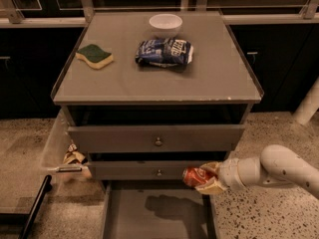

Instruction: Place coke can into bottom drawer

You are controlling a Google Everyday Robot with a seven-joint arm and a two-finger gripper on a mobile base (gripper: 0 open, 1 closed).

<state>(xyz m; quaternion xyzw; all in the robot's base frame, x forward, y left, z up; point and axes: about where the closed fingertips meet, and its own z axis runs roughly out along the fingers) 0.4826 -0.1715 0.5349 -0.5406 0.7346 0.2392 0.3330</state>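
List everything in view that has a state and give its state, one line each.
bottom drawer: pulled open.
middle drawer: closed.
top drawer: closed.
coke can: on its side, gripped above the bottom drawer's right side.
end effector: shut on the coke can, in front of the middle drawer.
bowl: upright.
snack bag: lying crumpled.
sponge: green side up.

No word, brand or number can be made out for certain. The coke can (193, 176), clamped in the gripper (206, 178) just above the right rear part of the bottom drawer (129, 218), carries white lettering on its red side, but the letters run together and cannot be read. The blue snack bag (164, 52), lying on the cabinet top (214, 78) well above and behind that drawer, shows white print that is likewise illegible.
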